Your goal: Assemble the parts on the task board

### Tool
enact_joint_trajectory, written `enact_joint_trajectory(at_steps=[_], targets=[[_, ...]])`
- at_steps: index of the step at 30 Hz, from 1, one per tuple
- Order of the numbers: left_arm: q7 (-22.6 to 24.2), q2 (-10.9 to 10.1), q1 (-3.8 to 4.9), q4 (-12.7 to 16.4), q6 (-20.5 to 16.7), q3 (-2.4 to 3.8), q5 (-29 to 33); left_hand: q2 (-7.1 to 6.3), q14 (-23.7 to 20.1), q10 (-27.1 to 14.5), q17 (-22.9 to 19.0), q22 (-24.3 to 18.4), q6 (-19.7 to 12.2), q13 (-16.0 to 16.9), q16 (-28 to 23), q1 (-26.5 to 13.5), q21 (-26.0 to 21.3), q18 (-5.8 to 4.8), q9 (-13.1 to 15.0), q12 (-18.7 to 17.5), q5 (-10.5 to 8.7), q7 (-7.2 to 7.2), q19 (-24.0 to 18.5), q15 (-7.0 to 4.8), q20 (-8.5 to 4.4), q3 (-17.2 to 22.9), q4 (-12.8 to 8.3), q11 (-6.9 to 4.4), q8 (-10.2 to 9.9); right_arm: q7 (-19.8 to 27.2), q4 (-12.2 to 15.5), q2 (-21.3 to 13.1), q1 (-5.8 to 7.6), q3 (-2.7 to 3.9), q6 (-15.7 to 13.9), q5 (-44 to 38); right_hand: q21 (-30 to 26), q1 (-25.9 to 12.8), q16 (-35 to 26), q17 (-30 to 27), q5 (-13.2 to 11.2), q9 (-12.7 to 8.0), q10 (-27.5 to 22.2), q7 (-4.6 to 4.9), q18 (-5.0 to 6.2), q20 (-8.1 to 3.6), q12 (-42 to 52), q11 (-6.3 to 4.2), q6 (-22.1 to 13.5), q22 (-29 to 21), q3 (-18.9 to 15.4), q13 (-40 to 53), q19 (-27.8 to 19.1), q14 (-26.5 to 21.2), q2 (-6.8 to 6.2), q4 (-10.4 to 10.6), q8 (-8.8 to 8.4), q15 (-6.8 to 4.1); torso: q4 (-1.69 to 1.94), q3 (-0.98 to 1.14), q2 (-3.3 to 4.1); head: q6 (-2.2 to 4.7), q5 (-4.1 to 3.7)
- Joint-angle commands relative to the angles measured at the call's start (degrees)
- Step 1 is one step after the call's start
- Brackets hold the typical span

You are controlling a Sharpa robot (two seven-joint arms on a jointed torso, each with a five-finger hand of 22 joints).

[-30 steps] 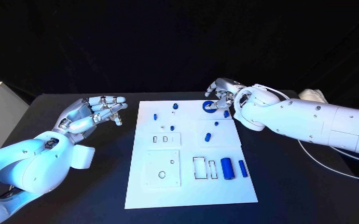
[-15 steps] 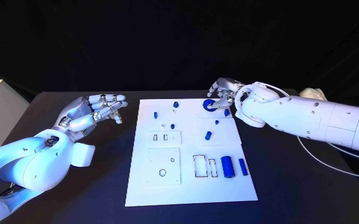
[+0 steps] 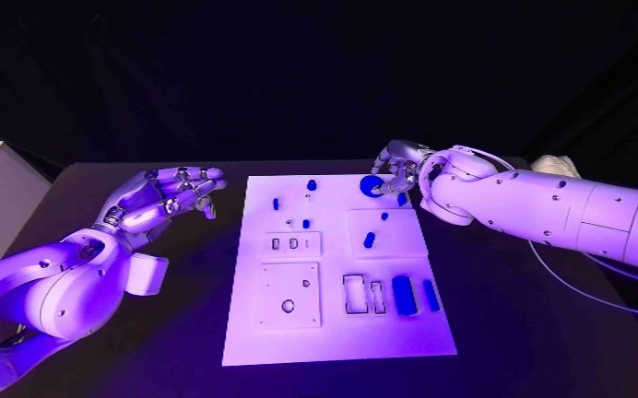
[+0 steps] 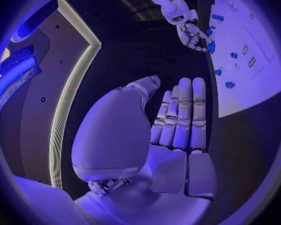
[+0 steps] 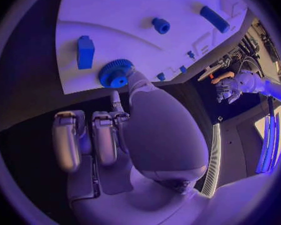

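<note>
Right hand (image 3: 396,169) is at the far right corner of the task board (image 3: 339,324), fingertip touching the blue gear (image 5: 116,73) there, not clearly gripping it; left hand (image 3: 166,197) hovers over the tabletop (image 3: 159,343) beside the board, fingers loosely spread, holding nothing.

Backdrop: black, from 9 to 3 o'clock behind the counter (image 3: 159,324).
Counter: black, matte.
Light: violet-blue wash.
Wall panel (image 3: 17,195): pale, at 9 o'clock.

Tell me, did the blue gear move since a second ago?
No. The gear sits at the same far right spot on the board, with the right hand at it.
</note>
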Motion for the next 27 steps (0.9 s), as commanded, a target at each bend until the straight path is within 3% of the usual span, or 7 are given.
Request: enact_joint_trajectory(at_steps=[1,11,14,20,22,24,27], targets=[[0.27,0.13,0.09,0.03,1.08,0.04,-0.20,-0.09,-0.45,-0.50,0.07,0.19,-0.26,0.07,0.42,-0.57,0.52,0.30,0.13,-0.10,-0.36,-0.03,-0.54,-0.11,0.09,0.19,-0.26,0.02,-0.32,-0.17,-0.32,0.19,-0.17,0.01,1.96,0.46,0.23,0.30,0.35,13.25,0.53,0.06,5.47,-0.12,-0.33,0.38,0.38,0.40,0.02,11.54,0.04,14.53,4.20,5.68,0.16,0.40,0.31,0.51,0.04,-0.02,0.01,-0.08,-0.02],[0.25,0.15,0.09,-0.06,1.08,0.04,-0.20,-0.06,-0.47,-0.51,0.07,0.22,-0.26,0.07,0.45,-0.60,0.57,0.30,0.14,-0.09,-0.36,-0.02,-0.57,-0.11,0.10,0.21,-0.27,0.02,-0.31,-0.10,-0.79,0.48,-0.42,-0.01,2.60,1.07,0.44,0.18,0.36,13.26,3.13,0.09,5.53,-0.15,-0.38,0.42,0.45,0.37,0.40,11.82,0.96,14.60,4.25,5.67,0.85,0.56,0.69,0.51,0.06,-0.04,0.02,-0.19,-0.13],[0.24,0.15,0.09,-0.06,1.08,0.04,-0.20,-0.06,-0.47,-0.51,0.07,0.22,-0.26,0.07,0.45,-0.60,0.57,0.30,0.14,-0.09,-0.36,-0.02,-0.57,-0.11,0.10,0.21,-0.27,0.02,-0.31,0.00,-0.92,0.57,-0.45,-0.01,2.86,1.53,0.55,-0.76,0.39,13.35,5.50,-0.01,5.56,-0.20,-0.40,0.42,0.49,0.30,0.95,11.97,2.15,14.65,4.28,5.69,1.79,0.63,0.87,0.49,0.02,-0.07,0.03,-0.23,-0.07],[0.18,0.12,0.09,-0.08,1.07,0.04,-0.20,-0.03,-0.48,-0.51,0.06,0.24,-0.26,0.08,0.48,-0.63,0.61,0.30,0.16,-0.08,-0.35,-0.02,-0.60,-0.10,0.10,0.22,-0.26,0.02,-0.31,0.26,-0.96,0.69,-0.48,-0.02,2.68,2.14,0.92,-1.63,0.37,13.29,7.59,-0.22,5.64,-0.72,-0.51,0.24,0.56,-0.12,2.73,12.45,4.82,14.73,4.48,5.67,3.35,0.52,1.19,0.17,0.03,-0.03,0.00,-0.26,-0.01],[0.17,0.12,0.09,-0.09,1.07,0.04,-0.20,-0.03,-0.48,-0.51,0.06,0.24,-0.26,0.08,0.48,-0.63,0.61,0.30,0.16,-0.08,-0.35,-0.02,-0.60,-0.10,0.10,0.22,-0.26,0.02,-0.31,0.42,-0.89,0.66,-0.49,-0.03,2.36,2.20,1.06,-1.36,0.37,13.31,7.64,-0.26,5.74,-0.98,-0.56,0.07,0.67,-0.35,3.34,12.63,5.94,14.84,4.56,5.67,3.74,0.38,1.33,-0.03,0.07,-0.04,0.01,-0.28,-0.01],[0.15,0.11,0.09,-0.09,1.07,0.04,-0.20,-0.03,-0.48,-0.51,0.06,0.24,-0.26,0.08,0.48,-0.63,0.61,0.30,0.16,-0.08,-0.35,-0.02,-0.60,-0.10,0.10,0.22,-0.26,0.02,-0.31,0.71,-0.70,0.60,-0.49,-0.03,1.55,1.92,1.25,-0.62,0.38,13.35,4.37,-0.42,5.86,-1.45,-0.62,-0.36,0.78,-0.79,4.42,12.87,8.93,14.95,4.67,5.68,3.84,0.10,1.52,-0.49,0.10,-0.08,0.02,-0.27,-0.01],[0.12,0.10,0.09,-0.10,1.07,0.04,-0.20,-0.03,-0.48,-0.51,0.06,0.24,-0.26,0.08,0.48,-0.63,0.61,0.30,0.16,-0.08,-0.35,-0.02,-0.60,-0.10,0.10,0.22,-0.26,0.02,-0.31,1.14,-0.09,0.50,-0.50,-0.03,-0.36,0.64,1.53,-0.63,0.39,13.40,4.21,-0.48,5.97,-1.68,-0.71,-0.55,0.89,-1.00,5.18,13.21,11.01,15.07,4.85,5.70,3.32,-0.06,1.71,-0.67,0.07,-0.03,0.04,-0.27,0.02]])
